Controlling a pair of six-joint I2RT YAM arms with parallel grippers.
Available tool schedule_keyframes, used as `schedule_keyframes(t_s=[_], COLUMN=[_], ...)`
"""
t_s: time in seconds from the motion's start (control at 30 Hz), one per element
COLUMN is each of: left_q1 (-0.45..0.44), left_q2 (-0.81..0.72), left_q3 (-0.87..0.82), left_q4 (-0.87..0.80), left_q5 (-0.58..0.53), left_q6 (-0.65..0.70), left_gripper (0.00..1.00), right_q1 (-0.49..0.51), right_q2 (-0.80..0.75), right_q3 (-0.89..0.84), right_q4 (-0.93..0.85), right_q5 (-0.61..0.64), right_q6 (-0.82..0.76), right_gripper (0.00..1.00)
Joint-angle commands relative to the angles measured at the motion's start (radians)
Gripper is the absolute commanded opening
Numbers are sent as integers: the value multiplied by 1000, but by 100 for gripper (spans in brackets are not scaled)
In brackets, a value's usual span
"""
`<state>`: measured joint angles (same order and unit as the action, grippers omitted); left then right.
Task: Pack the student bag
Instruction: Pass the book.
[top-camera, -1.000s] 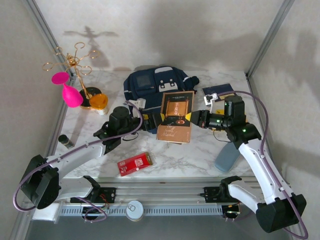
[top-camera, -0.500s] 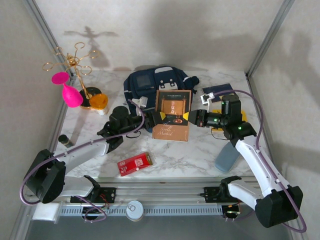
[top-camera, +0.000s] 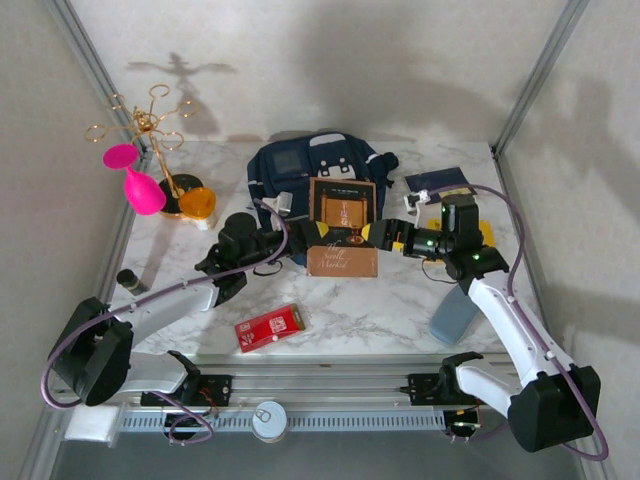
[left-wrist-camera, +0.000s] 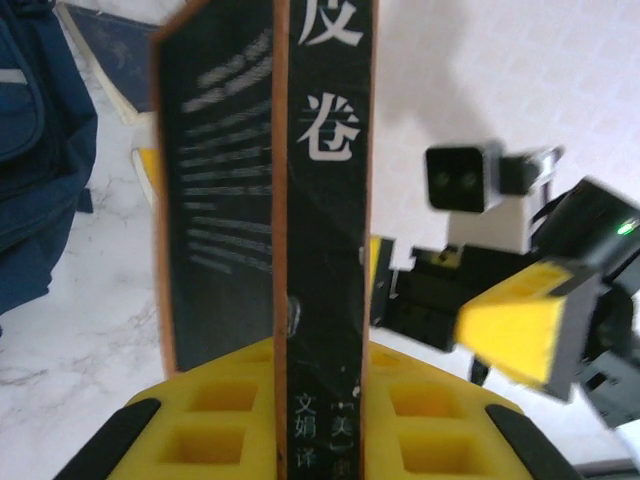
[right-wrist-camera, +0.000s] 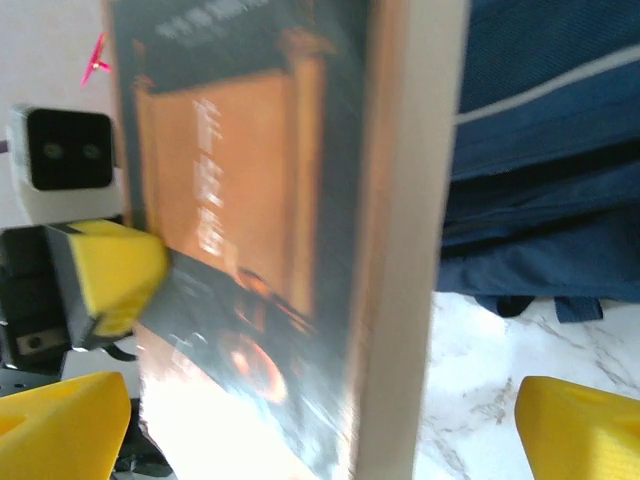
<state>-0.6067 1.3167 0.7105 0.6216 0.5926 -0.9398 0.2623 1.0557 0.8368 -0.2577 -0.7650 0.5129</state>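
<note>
Holding a book (top-camera: 342, 232) upright just before the bag (top-camera: 290, 165), at the back of the desk (top-camera: 390, 305). Clamping its spine in the left jaws, with the right jaws wide apart about the opposite edge, gripping nothing. Judging by this, packing barely begun: book not yet inside, red box (top-camera: 271, 327) lying out near the front. Reading "皮卷" and "文娟 译" down the spine; cover script too small.

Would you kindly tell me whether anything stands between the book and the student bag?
Nothing visible does. The book, clamped at its spine by the left gripper, is held directly before the student bag; whether the bag's opening is unzipped cannot be told.
</note>
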Motion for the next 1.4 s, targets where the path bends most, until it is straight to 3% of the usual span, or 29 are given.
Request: schedule_keyframes(t_s=[0.0,0.2,0.27,0.47,0.63,0.77,1.1,1.23,1.37], left_q1=[-5,-33,-36,-32,-25,-25,-27,-27,-25], left_q2=[7,48,59,43,3,3,10,19,33], left_q3=[5,20,31,71,84,77,84,89,152], left_q4=[264,401,405,175,15,31,1,-23,-201], left_q5=[-7,-42,-56,-119,-187,-168,-148,-143,-152], left_q6=[-125,-222,-222,-87,15,11,39,66,212], left_gripper=[0,0,0,0,0,0,0,3,28], right_q1=[-6,-4,-5,-6,-7,-7,-11,-23,-57], right_q2=[-13,5,8,-34,-64,-45,18,35,20], right_q3=[-64,-186,-189,-197,-153,-162,-124,-107,-95], right_q4=[128,534,589,679,448,455,349,287,217], right_q5=[-102,-311,-335,-362,-294,-281,-200,-154,-94], right_q6=[75,331,372,466,318,323,238,212,185], right_gripper=[99,99,99,96,80,61,0,0,0])
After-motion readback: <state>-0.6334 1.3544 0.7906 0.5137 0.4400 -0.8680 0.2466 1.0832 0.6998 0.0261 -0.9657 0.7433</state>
